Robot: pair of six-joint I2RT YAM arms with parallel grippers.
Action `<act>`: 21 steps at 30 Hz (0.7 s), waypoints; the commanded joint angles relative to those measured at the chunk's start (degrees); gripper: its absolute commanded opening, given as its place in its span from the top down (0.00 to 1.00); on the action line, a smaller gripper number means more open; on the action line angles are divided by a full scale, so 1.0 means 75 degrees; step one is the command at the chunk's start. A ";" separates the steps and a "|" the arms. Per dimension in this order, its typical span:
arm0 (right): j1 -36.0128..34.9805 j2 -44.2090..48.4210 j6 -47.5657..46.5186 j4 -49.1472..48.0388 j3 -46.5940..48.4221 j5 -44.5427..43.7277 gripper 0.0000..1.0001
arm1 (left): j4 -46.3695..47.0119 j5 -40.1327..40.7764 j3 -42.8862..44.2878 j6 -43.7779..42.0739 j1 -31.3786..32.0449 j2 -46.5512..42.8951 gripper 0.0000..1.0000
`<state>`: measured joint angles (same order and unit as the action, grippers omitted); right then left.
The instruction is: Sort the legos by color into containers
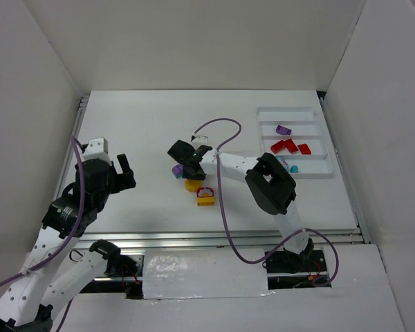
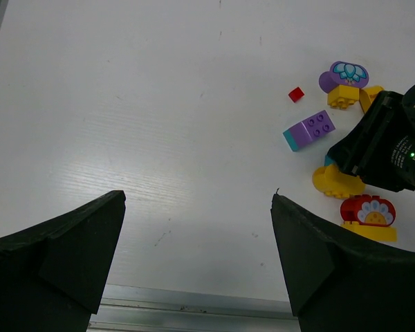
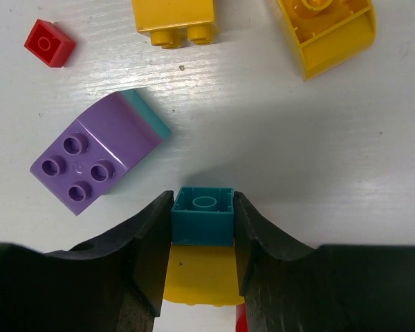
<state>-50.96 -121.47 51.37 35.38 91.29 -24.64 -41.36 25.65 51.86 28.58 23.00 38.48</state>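
Teal brick point(image 3: 205, 214) lies midway on the bench point(image 3: 297, 159), well apart from the white tray point(image 1: 290, 109), grasped by the right end effector point(image 3: 203, 209). A yellow brick point(image 3: 200, 277) touches it; if the two are studded together, a lift may carry both into one compartment. The purple brick point(image 3: 97, 155) just beside could get nudged. The left end effector point(image 2: 198, 199) hangs released, empty.

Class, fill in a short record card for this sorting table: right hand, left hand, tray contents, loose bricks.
Right hand: closed on a small teal square plastic brick
Left hand: open, holding nothing, over bare white table
White plastic tray: purple brick, red bricks and teal brick, each colour in its own compartment
Loose by right hand: purple-and-teal studded brick, small red square brick, two yellow bricks
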 commanded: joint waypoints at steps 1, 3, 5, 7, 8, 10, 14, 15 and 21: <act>0.0068 0.0024 0.0052 -0.0100 0.0004 -0.0230 0.91 | 0.0394 -0.0057 0.0023 -0.0177 -0.0032 0.0049 0.01; 0.0103 0.0129 0.0029 -0.0053 0.0074 -0.0253 1.00 | 0.0383 -0.0045 0.0035 -0.0166 -0.0032 0.0107 0.01; 0.0185 0.0316 0.0041 0.0064 0.0180 -0.0323 1.00 | 0.0382 -0.0033 0.0070 -0.0166 -0.0032 0.0201 0.01; 0.0232 0.0562 0.0087 0.0170 0.0192 -0.0452 1.00 | 0.0371 -0.0149 0.0152 -0.0096 -0.0032 0.0283 0.01; 0.0267 0.0737 0.0180 0.0205 0.0122 -0.0522 1.00 | 0.0382 -0.0313 0.0187 -0.0072 -0.0032 0.0307 0.01; 0.0267 0.1486 0.0298 0.0077 -0.0310 -0.0663 1.00 | 0.0638 -0.0897 0.0246 0.0033 -0.0032 0.0342 0.01; 0.0408 0.3264 0.0766 -0.0439 -0.1574 -0.0780 1.00 | 0.2381 -0.4181 -0.0268 0.0465 -0.0020 0.0400 0.00; 0.0396 0.3560 0.0825 -0.0486 -0.1752 -0.0850 1.00 | 0.2955 -0.4831 -0.0502 0.0618 -0.0009 0.0447 0.01; 0.0396 0.5764 0.1435 -0.0556 -0.2924 -0.1366 1.00 | 0.7142 -0.6527 -0.1700 0.1698 0.1030 0.1336 0.01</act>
<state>-47.94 -84.12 58.37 32.47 73.23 -30.57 -7.25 -13.56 39.86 37.23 26.13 45.80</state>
